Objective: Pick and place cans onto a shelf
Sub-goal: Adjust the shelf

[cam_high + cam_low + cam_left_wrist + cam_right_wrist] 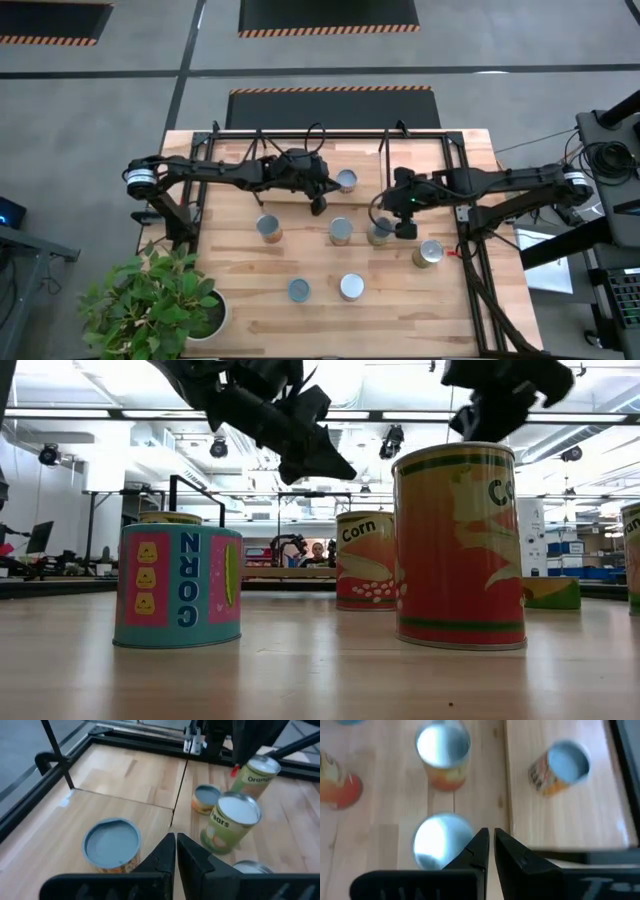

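Several cans stand upright on their bases on the wooden table. One can with a blue-grey top (346,180) (111,845) stands on the light board of the shelf (300,145) at the far side, between thin black rods. Other cans (341,232) (379,232) (268,228) stand mid-table, and more (299,290) (351,287) (428,253) stand nearer the front. My left gripper (318,200) (176,845) hovers shut beside the shelf can, holding nothing. My right gripper (404,225) (490,840) hovers shut above a silver-topped can (442,842), also holding nothing.
A potted green plant (150,300) sits at the table's near left corner. A black frame (470,270) runs along the table's right side. Bare wood lies along the near edge (400,330).
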Robot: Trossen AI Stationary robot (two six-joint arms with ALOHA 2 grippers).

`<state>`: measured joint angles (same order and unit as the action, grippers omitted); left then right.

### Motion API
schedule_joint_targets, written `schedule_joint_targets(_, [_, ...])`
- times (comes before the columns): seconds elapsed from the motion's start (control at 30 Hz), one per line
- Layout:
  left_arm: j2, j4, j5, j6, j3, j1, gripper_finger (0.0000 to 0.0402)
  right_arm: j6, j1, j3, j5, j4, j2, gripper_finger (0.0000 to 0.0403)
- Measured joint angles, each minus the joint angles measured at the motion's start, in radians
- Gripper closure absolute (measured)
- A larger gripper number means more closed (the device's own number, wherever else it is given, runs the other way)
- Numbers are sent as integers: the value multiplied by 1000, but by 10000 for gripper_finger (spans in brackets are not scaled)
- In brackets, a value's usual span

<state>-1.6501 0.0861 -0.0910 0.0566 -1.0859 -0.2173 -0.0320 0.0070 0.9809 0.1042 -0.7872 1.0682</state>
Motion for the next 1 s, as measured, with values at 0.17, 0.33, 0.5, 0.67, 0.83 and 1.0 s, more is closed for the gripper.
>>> schedule_joint_targets(0.17, [0,-8,1,1,0,13,402,0,0,-57,63,-7,-14,385])
schedule_joint_targets(0.33, [1,-9,0,1,0,16,402,-40,-6,-74,207,4,-6,385])
schedule_joint_targets(0.5, [1,-36,2,1,0,16,402,-79,-51,-74,242,22,-7,385])
schedule_joint_targets(0.67, [1,-39,1,1,0,16,402,-115,-107,-74,248,35,-6,385])
schedule_joint_targets(0.83, [1,-39,2,0,0,16,402,-123,-129,-74,247,45,-6,385])
schedule_joint_targets(1.0, [1,-67,1,0,0,16,402,-103,-128,-74,228,43,-6,385])
